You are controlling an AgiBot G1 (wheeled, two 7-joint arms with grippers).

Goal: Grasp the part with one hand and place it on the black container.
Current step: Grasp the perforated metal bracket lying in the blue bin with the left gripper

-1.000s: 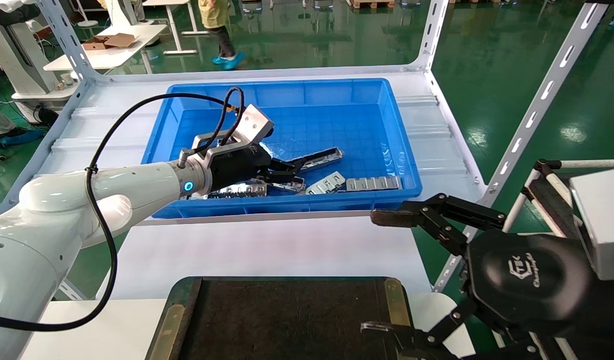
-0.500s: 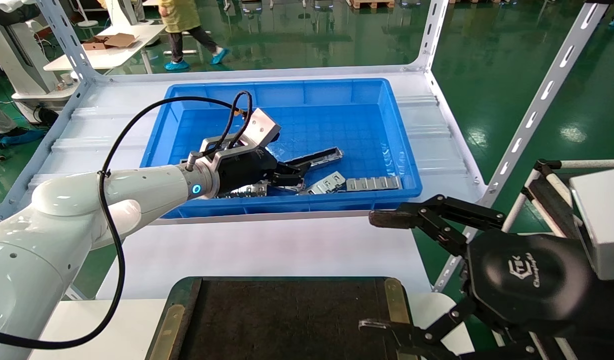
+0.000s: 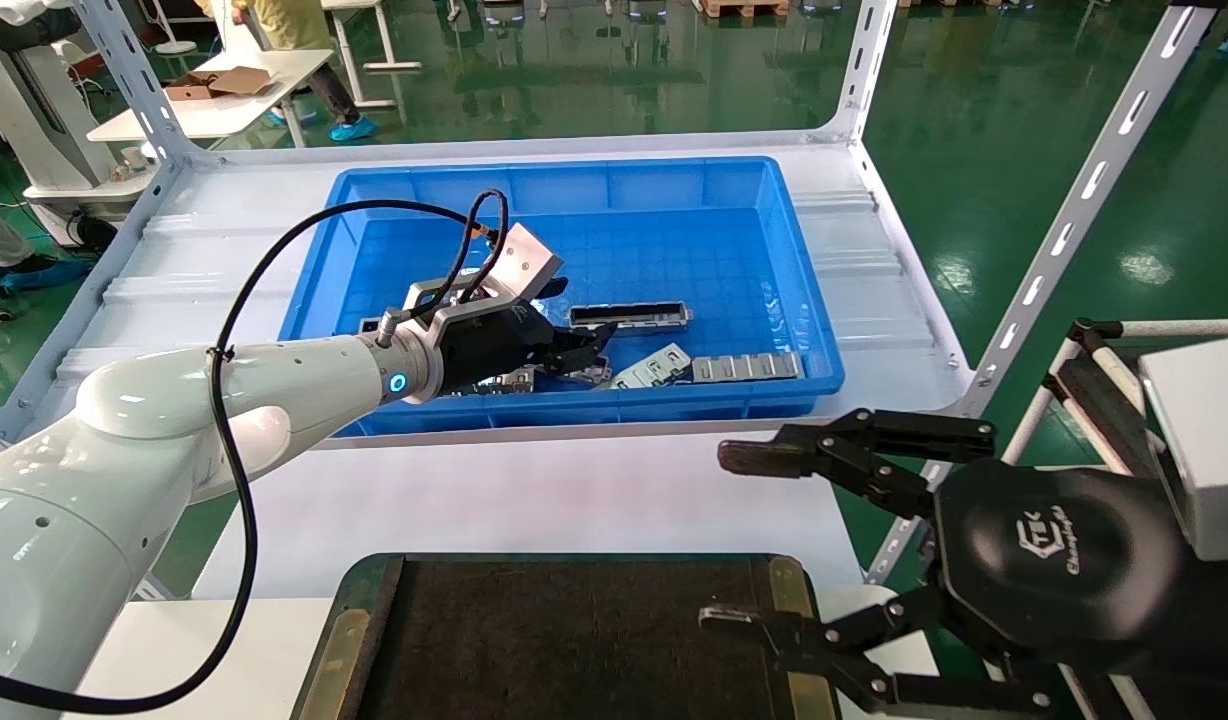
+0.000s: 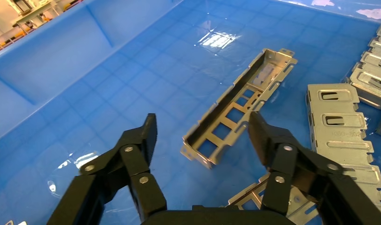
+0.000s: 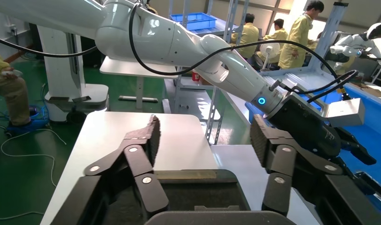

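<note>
The part point(image 3: 629, 317), a long silver channel bar, lies on the floor of the blue bin point(image 3: 574, 180). My left gripper point(image 3: 580, 325) is open and low in the bin, and its fingers stand to either side of the part's near end without gripping it. In the left wrist view the part point(image 4: 244, 101) runs away from between the open fingers of the left gripper point(image 4: 203, 127). My right gripper point(image 3: 734, 540) is open and empty, over the right edge of the black container point(image 3: 564, 640). The right wrist view shows the right gripper point(image 5: 202, 136) above the container point(image 5: 197, 187).
Short flat ribbed silver plates point(image 3: 749, 365) lie by the bin's near wall; they also show beside the part in the left wrist view point(image 4: 340, 126). The bin stands on a white shelf point(image 3: 534, 500) with slotted uprights point(image 3: 1064, 230). People walk on the green floor behind.
The part was slanted at the left gripper's fingertips and now lies level on the bin floor, free. The left gripper shifted slightly. The right gripper's fingers moved a little closer together.
</note>
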